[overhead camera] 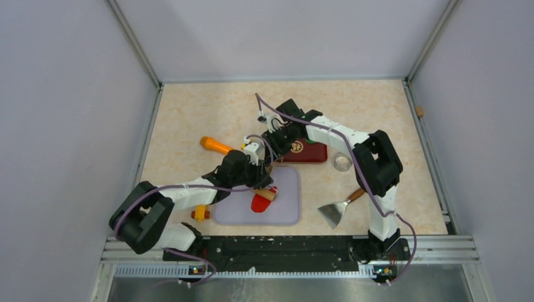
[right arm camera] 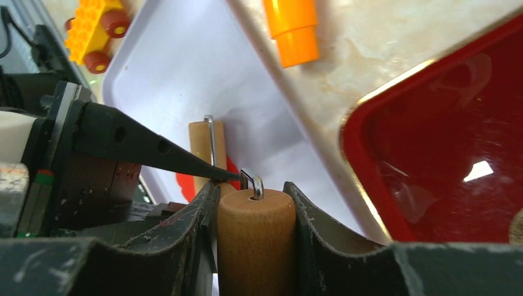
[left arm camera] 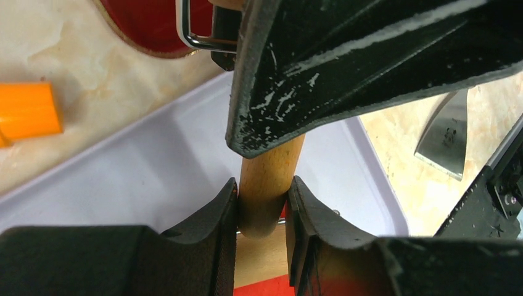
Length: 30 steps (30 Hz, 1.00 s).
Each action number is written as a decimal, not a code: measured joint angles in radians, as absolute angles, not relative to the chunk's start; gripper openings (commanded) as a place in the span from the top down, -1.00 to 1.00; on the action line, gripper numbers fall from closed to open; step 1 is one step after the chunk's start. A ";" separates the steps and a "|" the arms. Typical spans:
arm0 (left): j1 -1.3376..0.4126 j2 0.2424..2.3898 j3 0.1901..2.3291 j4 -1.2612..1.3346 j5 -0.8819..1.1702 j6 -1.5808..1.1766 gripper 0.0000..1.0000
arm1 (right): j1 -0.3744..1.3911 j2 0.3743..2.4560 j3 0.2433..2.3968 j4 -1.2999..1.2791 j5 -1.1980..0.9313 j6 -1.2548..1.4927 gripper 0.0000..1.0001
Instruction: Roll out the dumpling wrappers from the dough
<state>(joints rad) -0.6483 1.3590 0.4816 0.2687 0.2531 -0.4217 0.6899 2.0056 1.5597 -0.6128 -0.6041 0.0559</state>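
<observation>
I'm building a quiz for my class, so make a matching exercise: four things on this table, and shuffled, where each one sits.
Things: 1 scraper; 2 orange stick; 3 toy car; 4 dough.
Places: A on the board; B right of the board; C left of the board; D beyond the board.
Pairs: 1-B, 2-D, 3-C, 4-A.

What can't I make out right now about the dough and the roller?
Dough shape: top view, small in the picture and partly under the roller.
Left wrist: only a red sliver at the bottom edge, by the left pincer.
Right wrist: the left pincer hides most of the dough and the roller's middle.
Any round wrapper: cannot tell.
</observation>
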 measured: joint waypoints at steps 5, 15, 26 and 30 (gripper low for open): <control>-0.643 1.451 0.489 0.399 0.277 -0.418 1.00 | 0.667 2.007 1.566 -0.613 -0.547 0.043 1.00; -0.641 1.399 0.579 0.242 0.272 -0.358 1.00 | 0.676 1.995 1.636 -0.670 -0.593 -0.035 1.00; -0.657 1.181 0.619 0.098 0.325 -0.284 1.00 | 0.692 1.806 1.597 -0.687 -0.675 -0.050 1.00; -0.668 1.190 0.591 0.082 0.331 -0.297 1.00 | 0.692 1.813 1.535 -0.654 -0.693 -0.053 1.00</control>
<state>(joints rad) -0.6682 1.1904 0.5907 0.0818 0.3309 -0.2974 0.6922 1.8133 1.5349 -0.6537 -0.6933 -0.0532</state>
